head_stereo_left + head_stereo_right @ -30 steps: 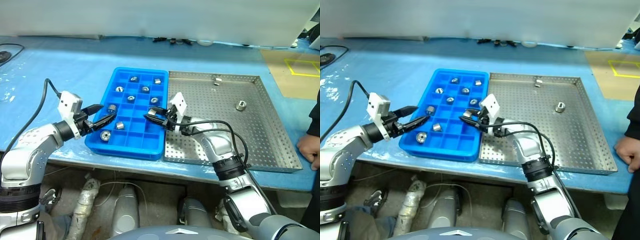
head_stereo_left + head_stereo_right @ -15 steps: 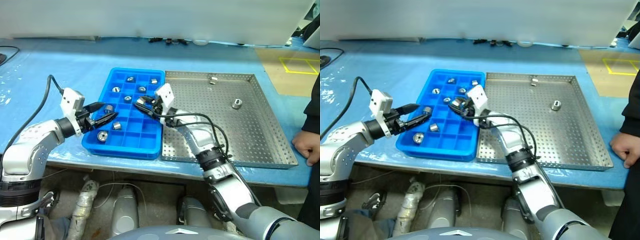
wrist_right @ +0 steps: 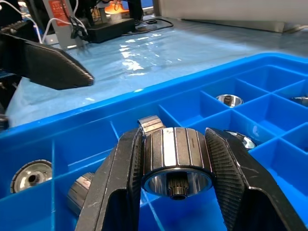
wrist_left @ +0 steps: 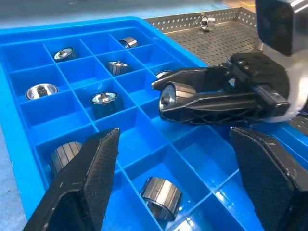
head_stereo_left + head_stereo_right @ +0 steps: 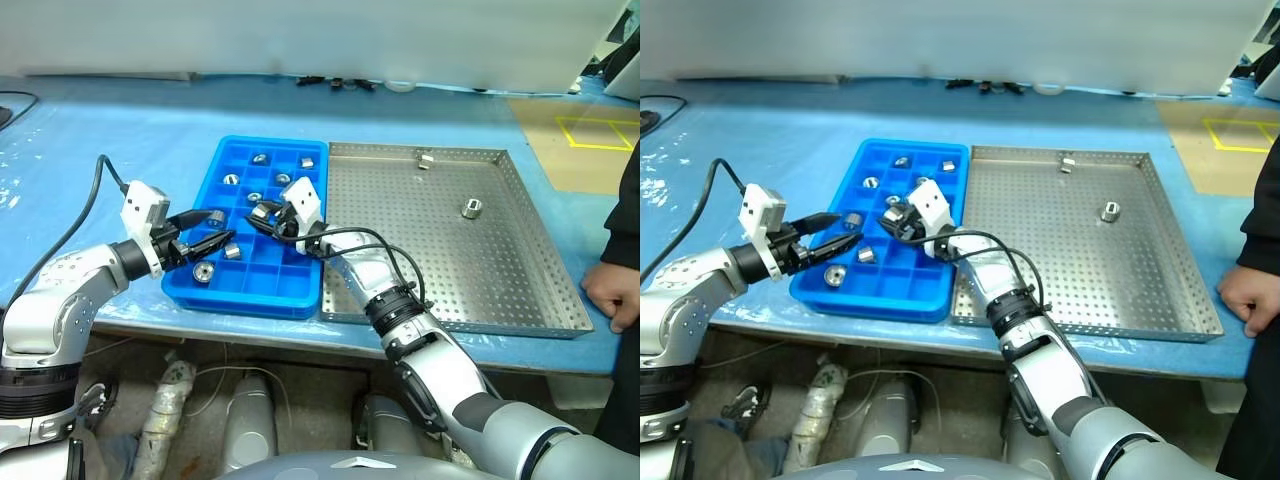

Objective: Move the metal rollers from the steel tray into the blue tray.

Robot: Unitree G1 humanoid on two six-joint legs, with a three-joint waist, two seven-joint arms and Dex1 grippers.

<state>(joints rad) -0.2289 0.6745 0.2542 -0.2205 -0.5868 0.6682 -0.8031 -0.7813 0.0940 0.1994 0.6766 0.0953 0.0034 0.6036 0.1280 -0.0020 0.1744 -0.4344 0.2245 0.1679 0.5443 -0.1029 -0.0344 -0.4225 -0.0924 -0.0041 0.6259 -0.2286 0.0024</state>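
Note:
The blue tray [image 5: 250, 304] lies left of the steel tray [image 5: 450, 265] on the blue table cover. My right gripper [image 3: 173, 139] is shut on a ribbed metal roller [image 3: 177, 163] and holds it level over the middle compartments of the blue tray [image 3: 192, 103]. Several rollers rest in the blue tray, such as one near its front left [image 5: 205, 270]. Two rollers [image 5: 472, 208] [image 5: 425, 160] lie on the steel tray's perforated floor. My left gripper [image 5: 218, 228] hovers open over the blue tray's left edge, and its fingers [image 4: 91, 178] frame the right gripper [image 4: 166, 98].
A person's hand [image 5: 610, 295] rests at the table's right edge beside the steel tray. Small dark items and cables [image 5: 335, 82] lie along the back of the table. The front table edge runs just below both trays.
My right gripper has carried the roller leftward from the blue tray's right edge to over its middle. The left gripper has stayed put and open.

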